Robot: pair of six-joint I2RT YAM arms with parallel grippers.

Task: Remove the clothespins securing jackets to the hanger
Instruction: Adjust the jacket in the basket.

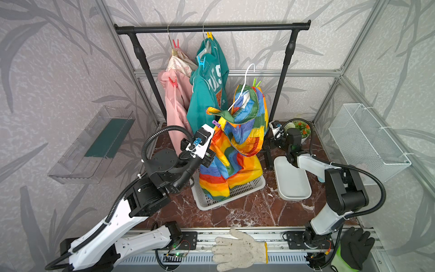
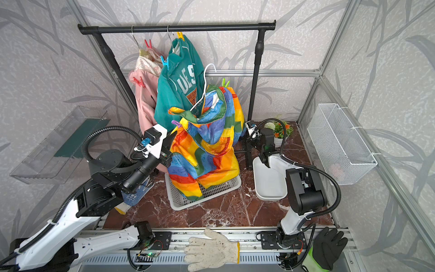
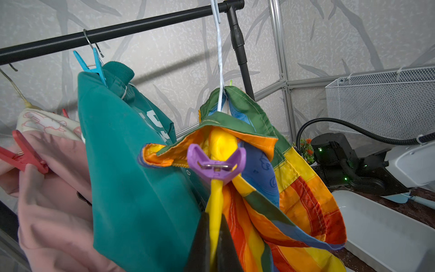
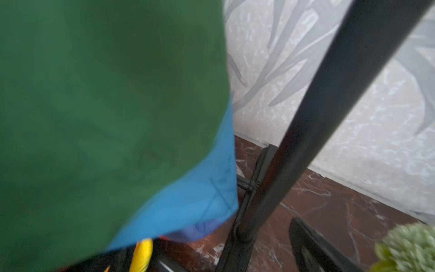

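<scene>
Left end effector [image 3: 214, 237] pinches the rainbow-striped jacket [image 3: 301, 188] beside the purple clothespin [image 3: 216, 164]; we note the teal jacket [image 3: 141, 176] crowding left. Right end effector [image 1: 275, 131] spread beside rack post [image 1: 283, 77].

Black rack [image 1: 211, 27] at back. On marble worktop [image 1: 247, 212]: white basket [image 1: 247, 188], tray [image 1: 292, 181], plant [image 1: 301, 128]. Walls: mesh bin [image 1: 369, 139], clear bin [image 1: 94, 146]. Front edge: 2 gloves, knit glove [image 1: 237, 249], black glove [image 1: 355, 245].

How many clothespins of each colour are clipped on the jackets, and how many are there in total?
Red clothespins: 2
Yellow clothespin: 1
Blue clothespin: 1
Green clothespin: 1
Purple clothespin: 1
Total: 6
</scene>
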